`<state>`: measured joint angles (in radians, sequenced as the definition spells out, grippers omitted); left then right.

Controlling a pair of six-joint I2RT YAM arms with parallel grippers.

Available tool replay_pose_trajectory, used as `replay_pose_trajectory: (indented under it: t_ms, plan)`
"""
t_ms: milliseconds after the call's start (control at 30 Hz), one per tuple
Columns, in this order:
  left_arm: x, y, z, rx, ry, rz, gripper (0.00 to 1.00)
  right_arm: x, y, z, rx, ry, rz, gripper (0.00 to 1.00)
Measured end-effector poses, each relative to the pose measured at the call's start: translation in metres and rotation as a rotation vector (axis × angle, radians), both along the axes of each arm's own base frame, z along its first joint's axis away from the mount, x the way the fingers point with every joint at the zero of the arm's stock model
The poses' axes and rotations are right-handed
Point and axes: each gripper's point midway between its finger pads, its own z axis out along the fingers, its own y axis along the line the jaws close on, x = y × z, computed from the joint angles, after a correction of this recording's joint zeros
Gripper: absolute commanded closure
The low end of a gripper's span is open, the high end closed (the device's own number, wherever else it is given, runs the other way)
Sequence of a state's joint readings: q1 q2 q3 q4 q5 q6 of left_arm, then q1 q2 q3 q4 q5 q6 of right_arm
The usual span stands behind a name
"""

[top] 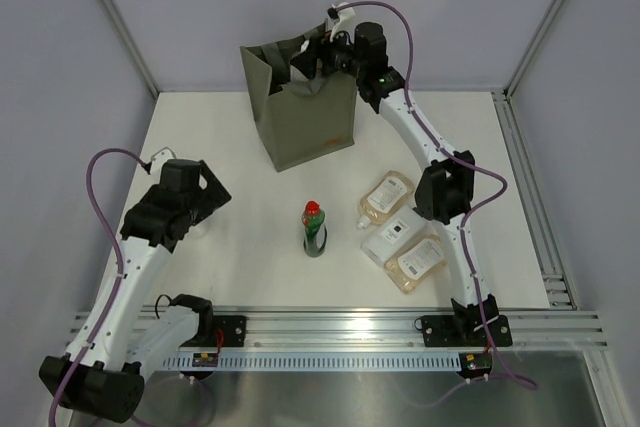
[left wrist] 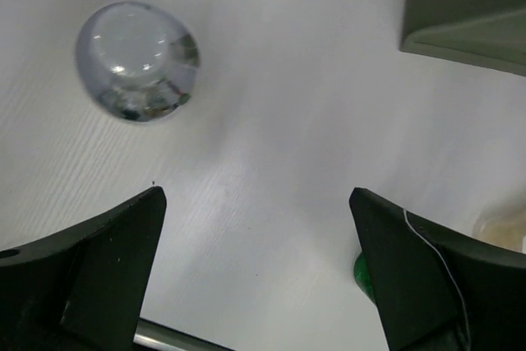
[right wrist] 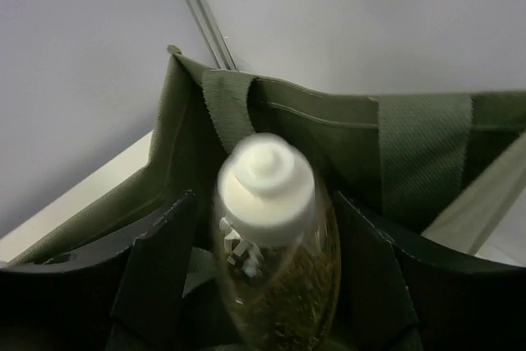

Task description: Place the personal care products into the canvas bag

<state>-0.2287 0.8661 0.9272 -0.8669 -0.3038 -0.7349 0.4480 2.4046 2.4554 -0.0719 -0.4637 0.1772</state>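
The canvas bag (top: 300, 122) stands upright at the back of the table. My right gripper (top: 325, 52) hangs over its open mouth (right wrist: 427, 145). Between its parted fingers (right wrist: 164, 252) sits a blurred amber bottle with a white cap (right wrist: 275, 236), with a gap on its left side. A dark-green, red-capped bottle (top: 314, 227) stands mid-table. Two amber bottles (top: 387, 195) (top: 418, 262) and a flat white one (top: 393, 237) lie to its right. My left gripper (left wrist: 257, 203) is open and empty above the table, with a pale clear bottle (left wrist: 136, 59) ahead to its left.
The bag's lower corner (left wrist: 468, 6) shows at the top right of the left wrist view, and a sliver of the green bottle (left wrist: 362, 273) shows beside the right finger. An aluminium rail (top: 340, 327) runs along the near table edge. Frame posts rise at the back corners.
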Motion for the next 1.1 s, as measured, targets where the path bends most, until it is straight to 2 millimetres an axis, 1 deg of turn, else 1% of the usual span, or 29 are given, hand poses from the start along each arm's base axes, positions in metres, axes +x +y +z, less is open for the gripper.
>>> replay_pose_trajectory:
  t_ms: [67,100,133,233,367,500,600,700,800,867,933,1033,1100]
  plan:
    - [-0.005,0.009,-0.005,0.023,0.056,0.067,0.01,-0.006,0.004,0.004,-0.026,-0.042,0.028,0.09]
    - [-0.007,0.013,-0.006,0.037,0.085,0.097,0.01,-0.009,0.006,0.008,-0.036,-0.064,0.043,0.02]
    - [-0.007,0.017,-0.008,0.051,0.107,0.124,0.01,-0.013,0.007,0.013,-0.044,-0.082,0.057,0.01]
    - [-0.007,0.026,-0.011,0.096,0.153,0.173,0.01,-0.023,0.007,0.03,-0.065,-0.139,0.094,0.01]
    - [-0.006,0.034,-0.022,0.154,0.212,0.201,0.01,-0.036,0.004,0.059,-0.07,-0.207,0.121,0.0]
    - [0.0,0.042,-0.032,0.208,0.251,0.219,0.01,-0.06,-0.002,0.088,-0.069,-0.248,0.184,0.01]
    - [0.011,0.05,-0.041,0.243,0.277,0.227,0.01,-0.081,-0.016,0.116,-0.061,-0.281,0.234,0.0]
    - [0.02,0.065,-0.049,0.256,0.3,0.258,0.01,-0.102,-0.041,0.142,-0.058,-0.305,0.258,0.0]
    - [0.028,0.08,-0.055,0.261,0.308,0.289,0.01,-0.121,-0.065,0.158,-0.065,-0.311,0.27,0.01]
    - [0.033,0.086,-0.059,0.253,0.301,0.291,0.01,-0.132,-0.079,0.16,-0.075,-0.302,0.278,0.01]
    - [0.036,0.089,-0.064,0.246,0.307,0.286,0.01,-0.14,-0.089,0.152,-0.091,-0.28,0.29,0.0]
    - [0.044,0.087,-0.078,0.232,0.331,0.258,0.01,-0.148,-0.097,0.129,-0.115,-0.22,0.315,0.01]
    - [0.046,0.088,-0.091,0.223,0.357,0.243,0.01,-0.15,-0.102,0.106,-0.131,-0.156,0.329,0.0]
